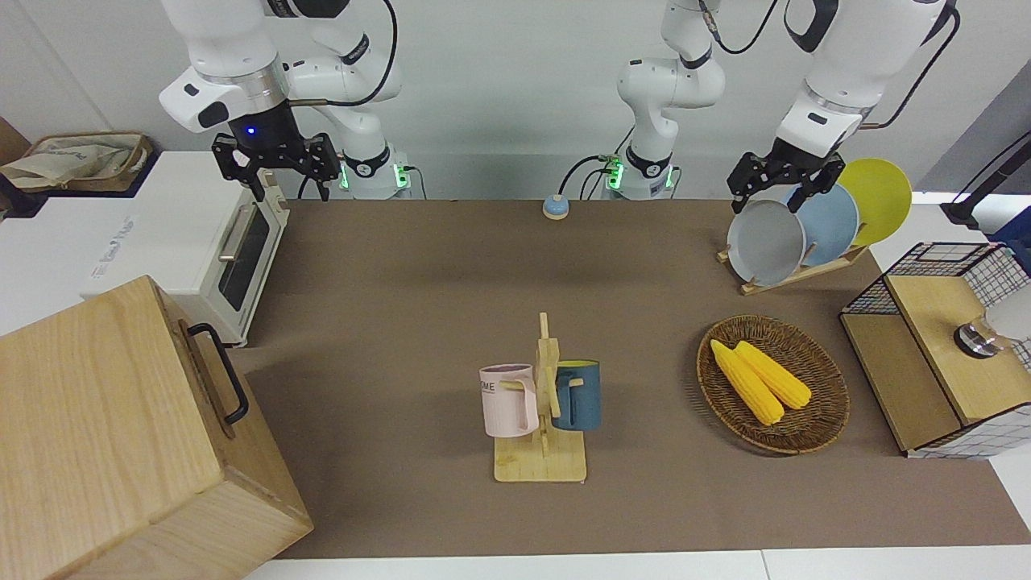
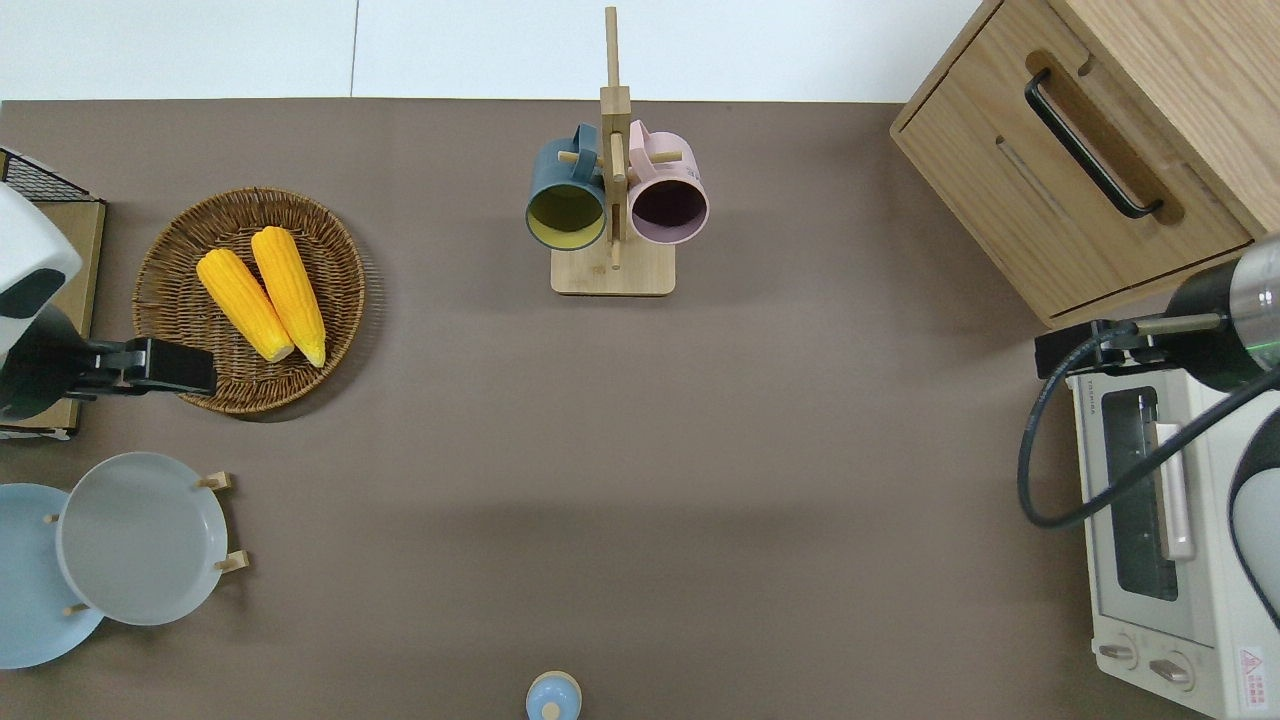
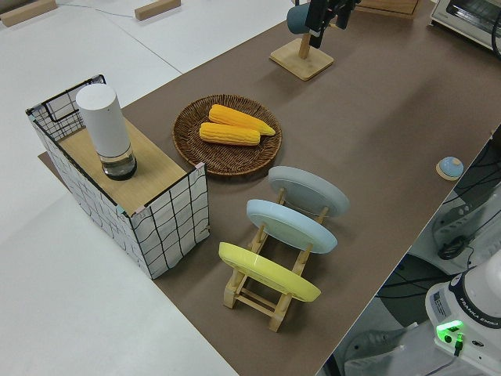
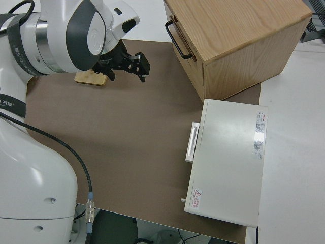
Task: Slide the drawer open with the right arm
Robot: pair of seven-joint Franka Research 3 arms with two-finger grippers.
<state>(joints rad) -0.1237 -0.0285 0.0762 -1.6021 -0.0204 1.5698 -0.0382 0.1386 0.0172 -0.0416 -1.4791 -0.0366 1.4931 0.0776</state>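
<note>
The right arm's black two-finger gripper (image 1: 281, 176), fingers spread and empty, hangs upper left of the front view; the shallow light-wood drawer's (image 2: 1075, 190) black bar handle (image 2: 1090, 143) lies lower left, running diagonally.

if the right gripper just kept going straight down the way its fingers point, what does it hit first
Probably the table top: the right gripper hangs open, fingers pointing down, over the table, in front of the oven. Depth is unclear; it might just miss and meet the table.

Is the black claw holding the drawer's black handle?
No, the right arm's black claw hangs over the table, in front of the white toaster oven, apart from the black bar handle.
</note>
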